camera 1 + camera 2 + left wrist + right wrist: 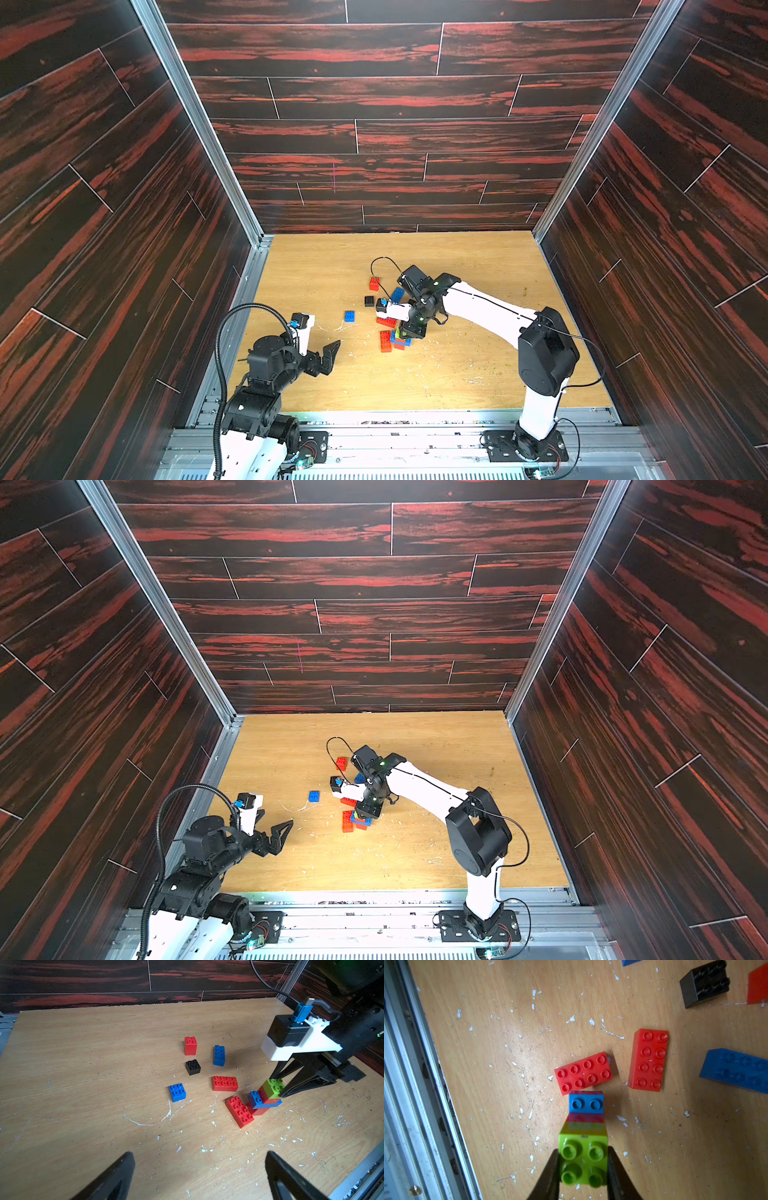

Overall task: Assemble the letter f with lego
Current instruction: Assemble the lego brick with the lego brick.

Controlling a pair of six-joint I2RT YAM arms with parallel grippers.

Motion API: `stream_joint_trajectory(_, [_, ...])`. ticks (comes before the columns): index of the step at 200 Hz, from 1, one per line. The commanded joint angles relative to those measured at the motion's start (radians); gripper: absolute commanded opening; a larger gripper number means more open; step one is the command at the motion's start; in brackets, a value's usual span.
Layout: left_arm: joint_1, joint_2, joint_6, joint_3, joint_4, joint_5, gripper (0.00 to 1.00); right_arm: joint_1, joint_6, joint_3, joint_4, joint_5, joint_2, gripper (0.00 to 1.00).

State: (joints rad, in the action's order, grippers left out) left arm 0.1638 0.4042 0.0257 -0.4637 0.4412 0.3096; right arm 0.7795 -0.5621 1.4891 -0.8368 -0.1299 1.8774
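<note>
Right wrist view: right gripper [583, 1160] is clamped on the lime green brick [583, 1148], one finger against each side face.
Stack under the tool: the green brick caps a stack [258, 1112] of red, blue and red layers standing on the table [83, 1064]; the blue layer [586, 1103] juts out past the fingertips.
Just beyond the fingertips: first red oblong brick [583, 1073] lies flat just beside the stack's base, and the second red oblong brick [649, 1059] lies near it, apart.
Farther from the right gripper: black brick [705, 984] and blue oblong brick [735, 1070].
Left gripper [199, 1157]: jaws wide apart with nothing between them, well apart from the stack.
Ahead of the left gripper: blue square brick [177, 1092] is the nearest lego, and the small red brick [190, 1045] lies beyond the black one.
</note>
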Motion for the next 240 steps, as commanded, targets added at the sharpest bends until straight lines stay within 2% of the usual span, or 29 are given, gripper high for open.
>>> stream_joint_trajectory(1, [0.003, 0.001, -0.003, -0.003, -0.002, -0.003, 1.00, 0.008, -0.041, -0.073, -0.103, 0.053, 0.055, 0.22])
stream_joint_trajectory(62, [0.004, 0.003, -0.004, -0.003, -0.002, 0.000, 1.00, -0.002, -0.112, -0.067, -0.109, 0.028, 0.033, 0.24])
stream_joint_trajectory(150, [0.005, 0.002, -0.004, -0.004, -0.001, 0.004, 1.00, -0.001, -0.110, -0.005, -0.123, -0.003, 0.019, 0.29])
stream_joint_trajectory(240, [0.004, -0.002, -0.004, -0.002, 0.001, 0.001, 1.00, -0.009, -0.119, 0.014, -0.131, 0.026, 0.009, 0.27])
